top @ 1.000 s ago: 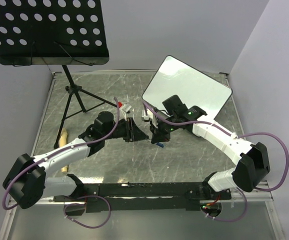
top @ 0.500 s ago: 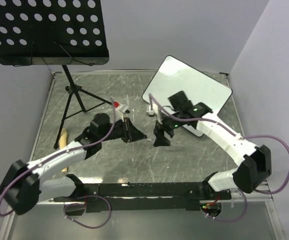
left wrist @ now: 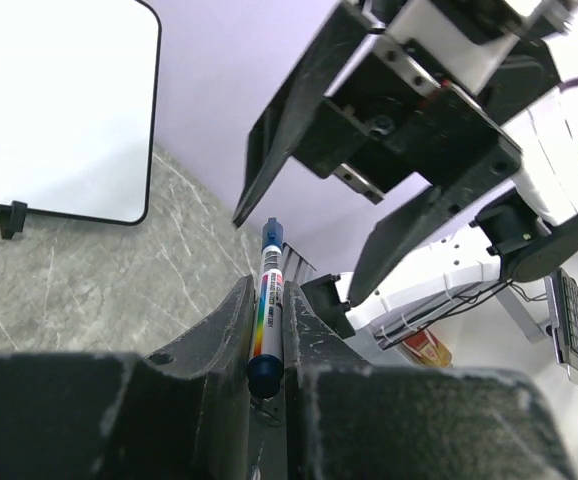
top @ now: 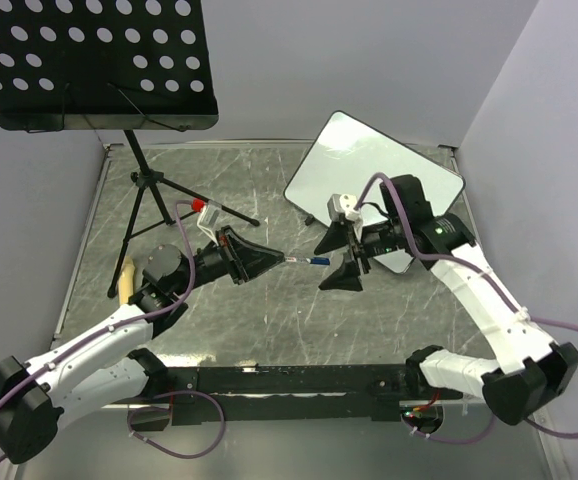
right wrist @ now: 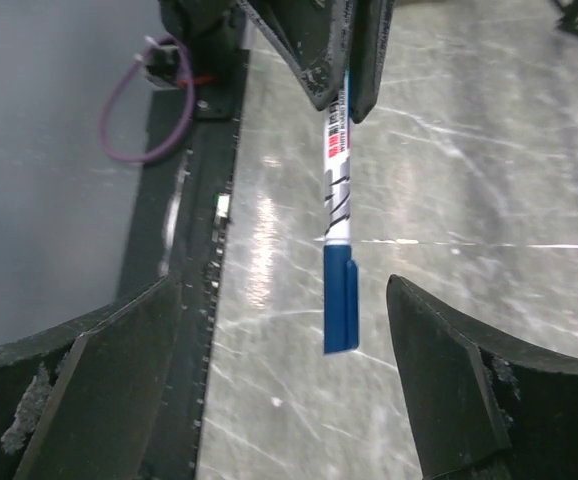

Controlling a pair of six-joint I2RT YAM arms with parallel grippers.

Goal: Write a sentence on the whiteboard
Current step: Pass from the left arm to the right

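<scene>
The whiteboard [top: 374, 165] leans at the back right, and its corner also shows in the left wrist view [left wrist: 59, 100]. Its face is plain white and the sentence is out of view. My left gripper [top: 272, 258] [left wrist: 266, 292] is shut on the barrel of a marker [top: 304, 260] [left wrist: 268, 290], which points right, above the table. The marker's blue cap [right wrist: 340, 300] hangs between the two fingers of my right gripper [top: 339, 262] [right wrist: 281, 300]. That gripper is open and touches neither side of the cap.
A black perforated music stand [top: 94, 60] stands at the back left, with its tripod legs [top: 154, 200] spread on the grey marbled table [top: 269, 320]. A pale wooden piece [top: 127, 285] lies at the left edge. The arms' base rail [top: 289, 380] runs along the near edge.
My right gripper has opened and drawn back to the right. My left arm has risen with the marker, which now lies level between the two grippers.
</scene>
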